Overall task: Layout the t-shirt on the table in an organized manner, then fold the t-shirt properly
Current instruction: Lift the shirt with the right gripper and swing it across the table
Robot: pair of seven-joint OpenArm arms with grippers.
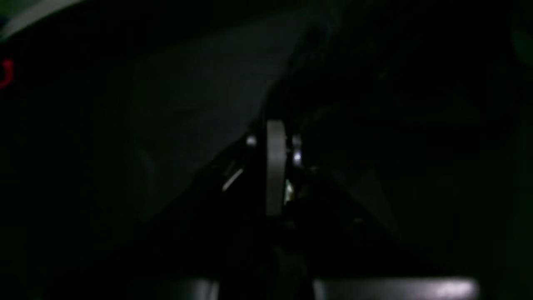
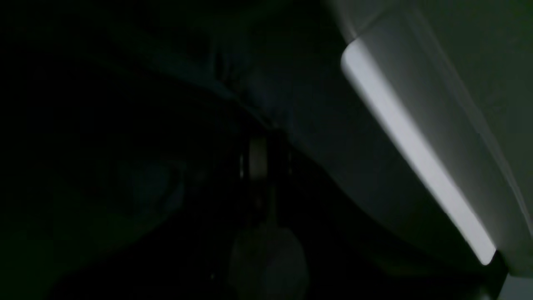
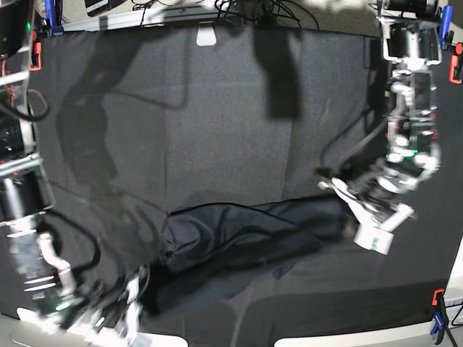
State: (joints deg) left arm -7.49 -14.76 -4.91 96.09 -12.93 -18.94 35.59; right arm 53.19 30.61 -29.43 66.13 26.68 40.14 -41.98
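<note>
The dark charcoal t-shirt [image 3: 239, 242] lies bunched and stretched in a long band across the near middle of the black table [image 3: 217, 116]. My left gripper [image 3: 346, 217] is at the shirt's right end, its jaws together on the fabric. The left wrist view is very dark: the left gripper [image 1: 277, 133] shows pressed together with grey cloth [image 1: 200, 104] beside it. My right gripper [image 3: 141, 293] is at the shirt's left end near the front edge. It looks shut in the dim right wrist view [image 2: 259, 143], with dark cloth [image 2: 275, 100] just beyond it.
An orange-and-blue clamp [image 3: 438, 311] sits at the front right edge and a red one [image 3: 456, 66] at the far right. A white tab [image 3: 207, 36] and cables lie along the back edge. The table's white edge [image 2: 416, 162] runs close to my right gripper.
</note>
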